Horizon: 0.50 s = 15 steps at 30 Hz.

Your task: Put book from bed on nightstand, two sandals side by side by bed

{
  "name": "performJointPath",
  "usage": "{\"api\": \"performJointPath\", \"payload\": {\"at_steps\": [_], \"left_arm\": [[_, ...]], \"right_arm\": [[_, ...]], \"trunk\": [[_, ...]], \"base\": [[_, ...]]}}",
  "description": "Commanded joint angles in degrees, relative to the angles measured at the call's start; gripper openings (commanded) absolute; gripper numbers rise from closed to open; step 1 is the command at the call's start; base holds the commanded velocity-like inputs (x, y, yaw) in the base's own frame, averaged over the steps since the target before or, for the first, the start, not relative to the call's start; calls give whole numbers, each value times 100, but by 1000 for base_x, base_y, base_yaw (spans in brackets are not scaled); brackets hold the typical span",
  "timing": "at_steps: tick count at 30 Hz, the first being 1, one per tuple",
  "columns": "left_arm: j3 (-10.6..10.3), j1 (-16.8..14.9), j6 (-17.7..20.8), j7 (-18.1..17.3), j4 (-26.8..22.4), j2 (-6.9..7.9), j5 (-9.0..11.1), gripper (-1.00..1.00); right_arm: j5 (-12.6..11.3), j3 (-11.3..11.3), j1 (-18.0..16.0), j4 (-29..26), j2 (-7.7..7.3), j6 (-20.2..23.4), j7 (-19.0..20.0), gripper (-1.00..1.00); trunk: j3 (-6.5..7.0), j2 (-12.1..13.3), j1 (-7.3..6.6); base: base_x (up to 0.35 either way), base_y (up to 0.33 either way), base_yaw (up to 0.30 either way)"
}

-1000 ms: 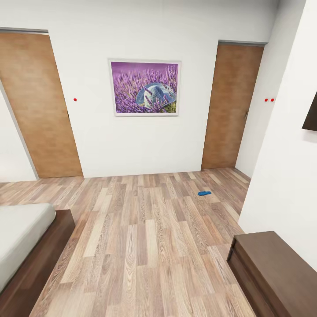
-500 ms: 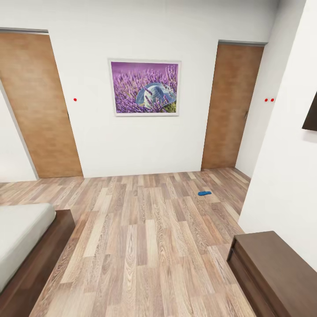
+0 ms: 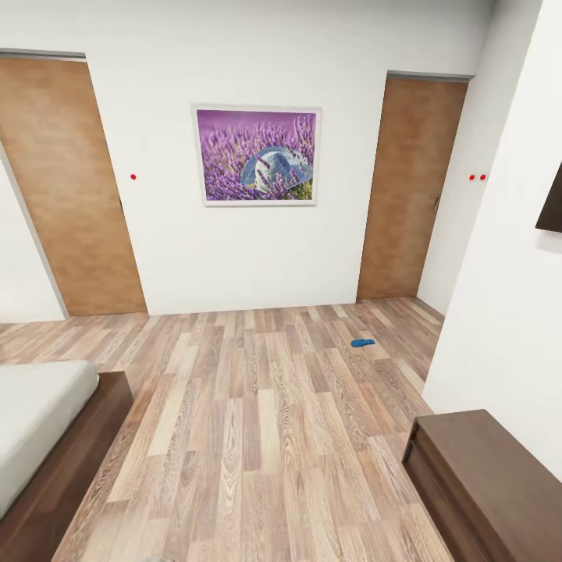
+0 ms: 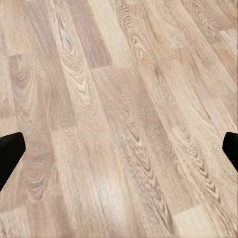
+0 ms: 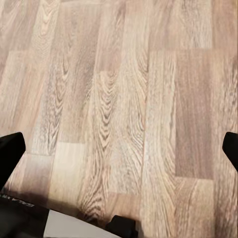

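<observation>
A sandal (image 3: 362, 343) lies on the floor (image 3: 257, 406), well apart from the bed (image 3: 47, 421) at left.

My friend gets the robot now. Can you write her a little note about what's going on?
Left gripper: open, empty, over the wood-plank floor.
Right gripper: open, empty, over the same floor.
One bright blue flat sandal lies on the floor near the right-hand brown wooden door, far from the off-white bed with dark wooden frame.
Done: nothing visible yet.
Left: find the book and second sandal, move the book to a nightstand, pair the sandals beside the bed.
</observation>
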Motion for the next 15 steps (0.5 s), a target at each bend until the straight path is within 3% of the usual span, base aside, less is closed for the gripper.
{"api": "performJointPath", "payload": {"at_steps": [1, 3, 6, 15], "left_arm": [[77, -3, -42, -46, 4, 5, 25, 100], [362, -4, -109, -62, 21, 18, 77, 100], [596, -4, -140, -69, 92, 14, 84, 100], [702, -5, -154, -73, 169, 1, 65, 100]], "right_arm": [[-68, -17, 2, -3, 2, -26, 64, 100], [-126, -21, 2, 1, 4, -114, 111, 100], [-155, -24, 2, 3, 7, -155, 127, 100], [-174, -75, 2, 6, 5, -175, 126, 100]], "trunk": [[-5, -3, 0], [-5, -3, 0], [-5, -3, 0], [-5, -3, 0]], "base": [[0, 0, 0], [0, 0, 0], [0, 0, 0], [0, 0, 7]]}}
